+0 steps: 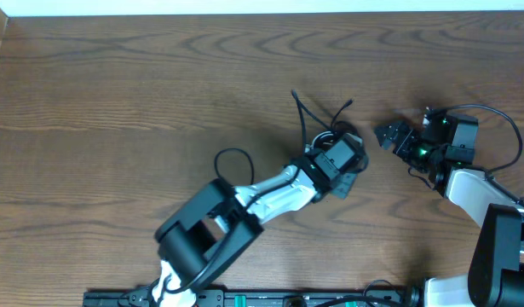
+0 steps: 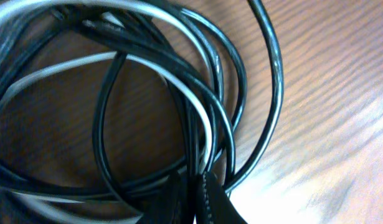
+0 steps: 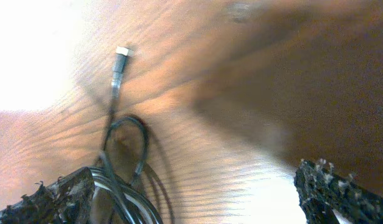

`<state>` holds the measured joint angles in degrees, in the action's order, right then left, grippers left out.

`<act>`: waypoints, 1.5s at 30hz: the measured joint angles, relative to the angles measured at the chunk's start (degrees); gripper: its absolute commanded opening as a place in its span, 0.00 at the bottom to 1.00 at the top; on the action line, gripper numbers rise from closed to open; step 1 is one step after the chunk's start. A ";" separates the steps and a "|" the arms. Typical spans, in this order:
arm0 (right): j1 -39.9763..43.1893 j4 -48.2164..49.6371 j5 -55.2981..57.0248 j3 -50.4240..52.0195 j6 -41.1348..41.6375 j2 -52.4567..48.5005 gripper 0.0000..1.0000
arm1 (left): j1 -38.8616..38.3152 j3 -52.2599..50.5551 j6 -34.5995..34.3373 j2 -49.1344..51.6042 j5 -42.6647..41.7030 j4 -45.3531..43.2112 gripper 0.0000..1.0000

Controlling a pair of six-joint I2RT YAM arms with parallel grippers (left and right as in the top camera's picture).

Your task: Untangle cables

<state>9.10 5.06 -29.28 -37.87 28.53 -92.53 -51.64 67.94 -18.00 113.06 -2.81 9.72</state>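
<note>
none separated yet: cables [image 2: 278, 81] sit in one coiled knot on the desk [image 1: 117, 85], black and white strands looped together. our left claw [image 2: 194, 193] is clenched on them; right claw [image 3: 191, 193] hangs released just beside. we judge nearly all untangling remains.

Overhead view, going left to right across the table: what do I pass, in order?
left arm → cables → right claw, open → right arm
</note>
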 measured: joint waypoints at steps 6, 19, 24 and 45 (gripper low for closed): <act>0.00 5.51 -12.50 0.07 -2.54 -0.02 0.99 | 8.46 -0.35 5.92 -12.72 -8.70 9.42 0.08; -0.68 8.85 -22.77 0.09 -5.35 -0.09 0.95 | 35.95 -0.35 8.02 -21.94 -51.34 16.02 0.07; -3.87 12.39 -27.47 0.11 -8.57 -0.09 0.84 | 37.99 -0.35 8.02 -21.27 -61.55 16.02 0.07; -13.16 17.11 -31.56 0.11 -13.57 -0.09 0.99 | 36.24 -0.35 8.87 -21.27 -75.32 16.02 0.08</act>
<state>-4.05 22.17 -60.84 -37.76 14.96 -92.62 -15.40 67.59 -9.13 91.79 -78.13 25.74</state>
